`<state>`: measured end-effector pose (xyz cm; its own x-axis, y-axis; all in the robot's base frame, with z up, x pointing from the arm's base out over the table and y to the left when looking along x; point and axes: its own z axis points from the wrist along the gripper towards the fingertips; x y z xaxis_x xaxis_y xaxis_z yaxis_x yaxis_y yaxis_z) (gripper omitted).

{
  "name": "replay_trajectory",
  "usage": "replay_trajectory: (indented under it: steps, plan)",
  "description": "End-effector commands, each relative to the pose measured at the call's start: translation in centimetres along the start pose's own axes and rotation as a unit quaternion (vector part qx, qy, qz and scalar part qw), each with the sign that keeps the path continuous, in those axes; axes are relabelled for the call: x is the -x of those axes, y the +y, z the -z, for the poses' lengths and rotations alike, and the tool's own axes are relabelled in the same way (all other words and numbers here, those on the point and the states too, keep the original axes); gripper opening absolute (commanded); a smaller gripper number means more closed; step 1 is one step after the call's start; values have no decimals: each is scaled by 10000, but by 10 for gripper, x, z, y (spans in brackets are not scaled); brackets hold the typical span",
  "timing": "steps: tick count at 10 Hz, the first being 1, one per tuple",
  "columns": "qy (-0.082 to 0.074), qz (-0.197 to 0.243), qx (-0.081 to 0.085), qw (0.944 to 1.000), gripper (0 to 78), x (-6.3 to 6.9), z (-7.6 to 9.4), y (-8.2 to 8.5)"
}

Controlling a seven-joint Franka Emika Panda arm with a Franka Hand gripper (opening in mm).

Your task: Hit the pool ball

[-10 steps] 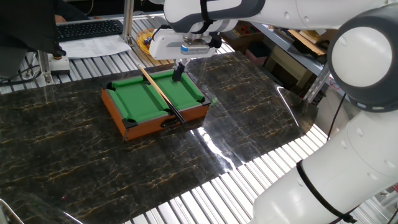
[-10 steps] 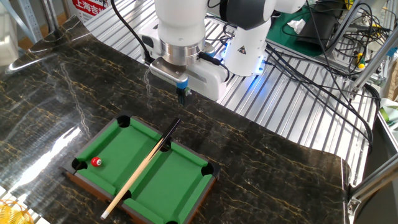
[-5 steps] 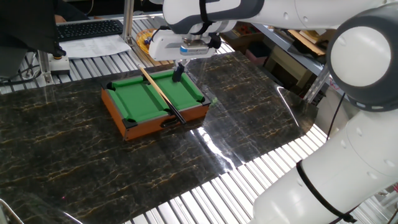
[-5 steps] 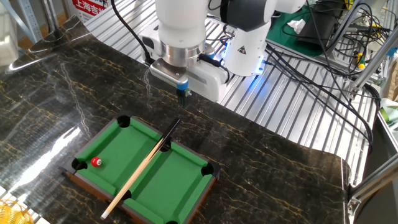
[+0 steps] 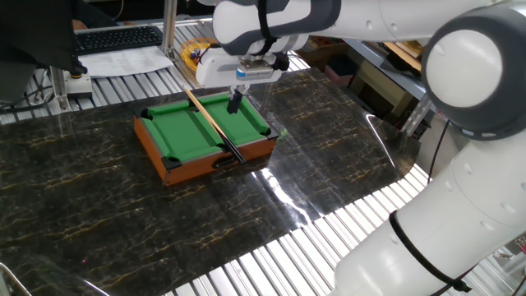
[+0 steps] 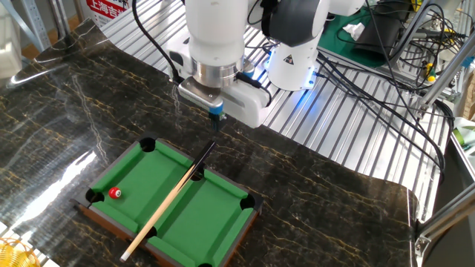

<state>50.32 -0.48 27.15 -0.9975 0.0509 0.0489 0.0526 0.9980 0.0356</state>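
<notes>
Hovering claw (image 6: pixel 216 119), cue (image 6: pixel 169 202), red ball (image 6: pixel 114 193)

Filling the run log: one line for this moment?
hand: above cue's dark end, shut, empty | cue: across table | ball: untouched

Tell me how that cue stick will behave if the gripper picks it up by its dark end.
The cue stick looks thin, straight and rigid, so probably stiff and light. Gripped at its dark end, the long pale part would likely droop or swing. Its round shaft may roll off the pool table.
</notes>
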Motion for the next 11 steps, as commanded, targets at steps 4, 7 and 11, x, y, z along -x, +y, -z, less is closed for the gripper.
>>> replay_trajectory:
  steps: [4, 7, 11]
  plan:
    - [16, -51, -455, 9990, 0, 8, -42, -22]
    - [-130, -10, -435, 9990, 0, 9, -56, -28]
    - [-90, 48, -275, 9996, 0, 7, -80, -30]
